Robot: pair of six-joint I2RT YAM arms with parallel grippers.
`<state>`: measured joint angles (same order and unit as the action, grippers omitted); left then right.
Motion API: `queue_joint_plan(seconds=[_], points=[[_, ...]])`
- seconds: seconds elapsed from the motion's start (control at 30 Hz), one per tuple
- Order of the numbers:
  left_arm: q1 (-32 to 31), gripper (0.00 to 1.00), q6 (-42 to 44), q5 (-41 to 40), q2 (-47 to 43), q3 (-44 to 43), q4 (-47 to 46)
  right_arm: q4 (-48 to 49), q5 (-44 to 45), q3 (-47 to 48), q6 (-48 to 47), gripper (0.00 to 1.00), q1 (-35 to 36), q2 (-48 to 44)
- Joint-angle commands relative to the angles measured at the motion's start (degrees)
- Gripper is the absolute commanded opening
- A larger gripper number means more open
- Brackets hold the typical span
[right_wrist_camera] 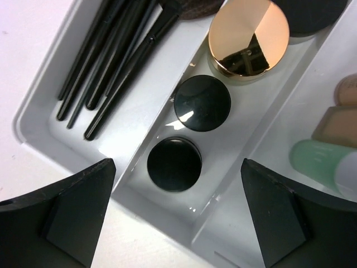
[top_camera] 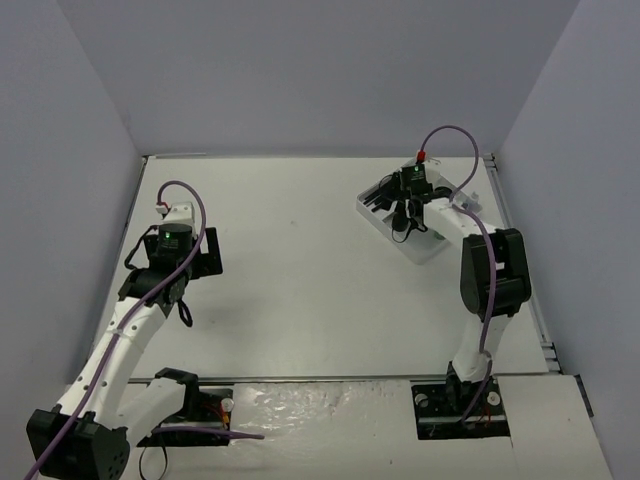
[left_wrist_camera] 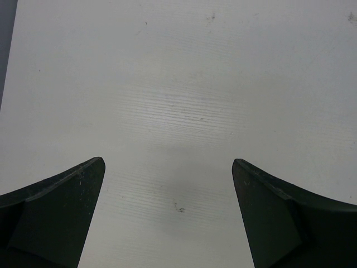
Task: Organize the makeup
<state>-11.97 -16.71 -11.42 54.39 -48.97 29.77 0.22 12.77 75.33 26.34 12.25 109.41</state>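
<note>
The makeup lies in the white divided tray [right_wrist_camera: 39, 120], at the table's far right in the top view [top_camera: 428, 250]. The left compartment holds several thin black brushes [right_wrist_camera: 114, 61]. The middle one holds three black round pots [right_wrist_camera: 174, 164], [right_wrist_camera: 202, 103] and a tan jar with a shiny gold lid [right_wrist_camera: 248, 38]. The right one holds a green bottle [right_wrist_camera: 321, 159] and tan bottles [right_wrist_camera: 337, 125]. My right gripper [right_wrist_camera: 175, 212] is open and empty, hovering over the tray's near end above the black pot. My left gripper [left_wrist_camera: 167, 206] is open and empty over bare table at the left [top_camera: 185, 275].
The table [top_camera: 300, 270] is white, walled by grey panels at left, back and right. The tray sits askew near the back right corner. A small dark mark [left_wrist_camera: 179, 209] is on the table under my left gripper.
</note>
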Motion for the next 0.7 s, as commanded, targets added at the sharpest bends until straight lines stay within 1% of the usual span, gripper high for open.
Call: queue_joint_plan(seconds=[0.0, 0.17, 0.23, 0.37, 0.5, 0.6, 0.67], points=[[-0.86, 0.97, 0.02, -0.18, -1.47, -2.17, -1.91, -0.71, 2.26, 2.69, -2.26, 0.99, 2.42, -11.37], [-1.22, 0.97, -1.0, -0.14, -2.48, -5.08, 1.08, -2.93, 1.82, 0.52, -6.91, 1.0, 4.56, -26.52], [-1.22, 0.97, -0.74, -0.33, -3.06, -8.55, 4.13, -3.32, 1.14, -2.27, -9.86, 1.0, 4.85, -34.53], [-1.15, 0.97, 0.18, -0.44, -4.2, -14.27, 8.66, -7.82, 0.76, -6.24, -12.72, 1.0, 4.8, -49.95], [-1.04, 0.97, 1.19, -0.67, -5.45, -18.33, 12.15, -11.06, 1.0, -10.8, -14.12, 1.0, 4.74, -60.32], [-1.04, 0.97, 2.02, -2.11, -7.1, -21.78, 14.68, -14.62, 0.99, -14.75, -16.49, 1.0, 4.78, -71.26], [-1.04, 0.97, 2.17, -2.8, -7.83, -22.85, 16.38, -16.13, 1.23, -15.56, -16.85, 1.0, 4.72, -75.46]])
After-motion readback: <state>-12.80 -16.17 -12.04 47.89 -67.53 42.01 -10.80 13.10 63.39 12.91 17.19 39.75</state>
